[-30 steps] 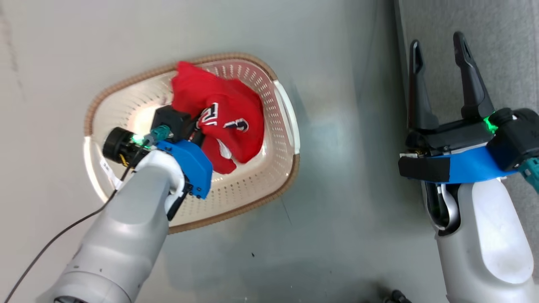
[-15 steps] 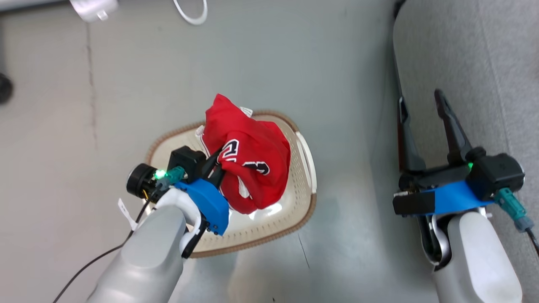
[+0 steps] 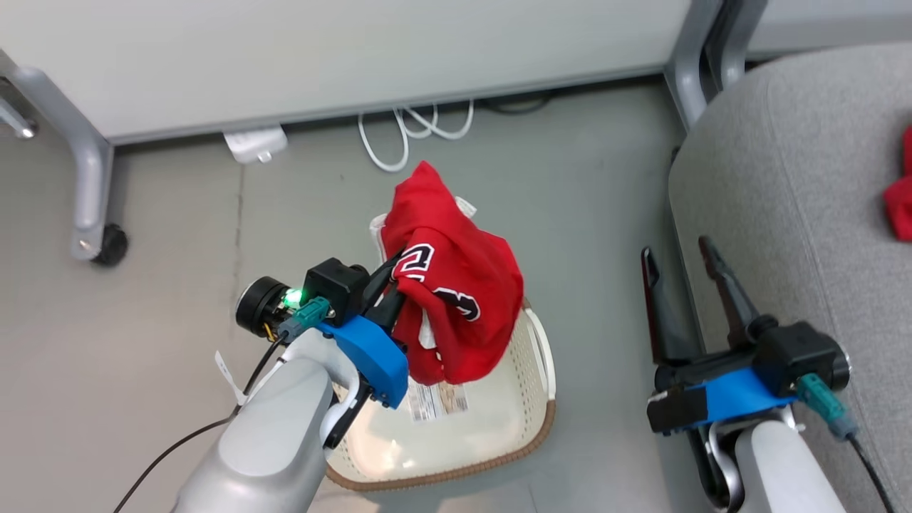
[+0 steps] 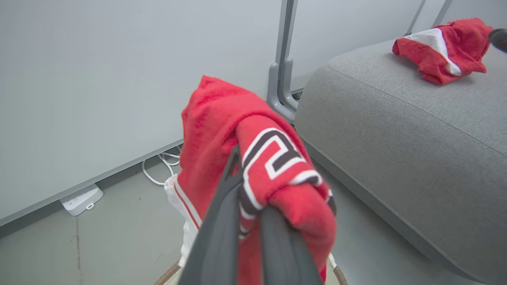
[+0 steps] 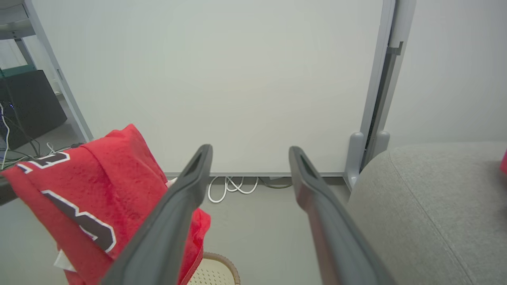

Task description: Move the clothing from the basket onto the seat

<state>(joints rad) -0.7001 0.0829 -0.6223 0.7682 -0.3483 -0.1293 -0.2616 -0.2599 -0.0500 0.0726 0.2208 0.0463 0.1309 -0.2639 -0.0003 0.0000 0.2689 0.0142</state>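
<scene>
**Red jersey up out of the basket**

The left gripper [image 3: 397,267] has its jaws clenched on a red garment [image 3: 456,299] with black-and-white lettering. It hangs bunched up above the basket [image 3: 531,434], which sits on the grey floor [image 3: 178,285] with a label [image 3: 436,400] on its bare bottom. The right gripper [image 3: 675,246] is at the edge of the seat [image 3: 784,214], jaws released and wide apart, nothing in them. Another red-and-white piece [image 4: 439,51] lies on the seat

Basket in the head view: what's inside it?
The basket shows a bare floor with a printed label. The red jersey held by the left gripper hides its far end.
</scene>
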